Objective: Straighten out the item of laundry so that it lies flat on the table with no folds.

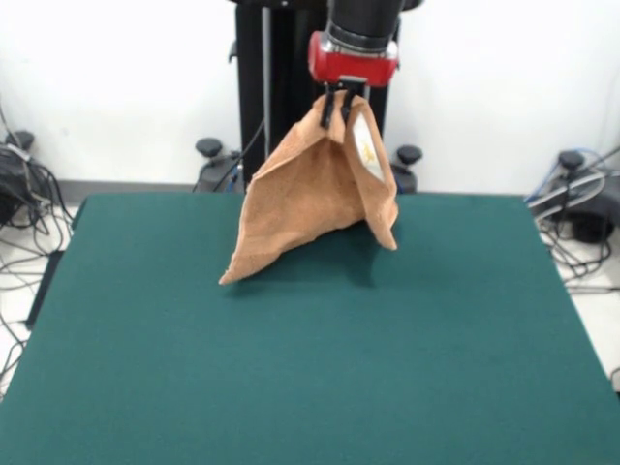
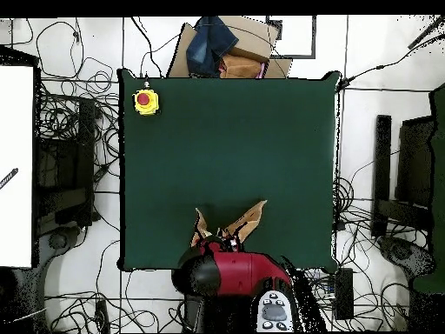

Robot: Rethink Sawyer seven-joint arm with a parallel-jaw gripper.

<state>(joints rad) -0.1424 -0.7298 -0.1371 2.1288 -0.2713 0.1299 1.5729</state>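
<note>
The orange-tan towel [image 1: 315, 189] hangs from my gripper [image 1: 338, 105], which is shut on its top corner. It drapes down in a cone with folds; its lower left corner touches the green table [image 1: 310, 368] and its right corner hangs just above it. A white label shows near the top of the towel. In the overhead view the towel [image 2: 246, 221] pokes out as two points from under my red arm, with the gripper [image 2: 228, 235] near the table's [image 2: 226, 139] bottom edge.
A yellow box with a red button [image 2: 146, 102] sits at one corner of the table. A cardboard box with dark cloth [image 2: 224, 48] stands beyond the table edge opposite the robot. Cables lie on the floor around the table.
</note>
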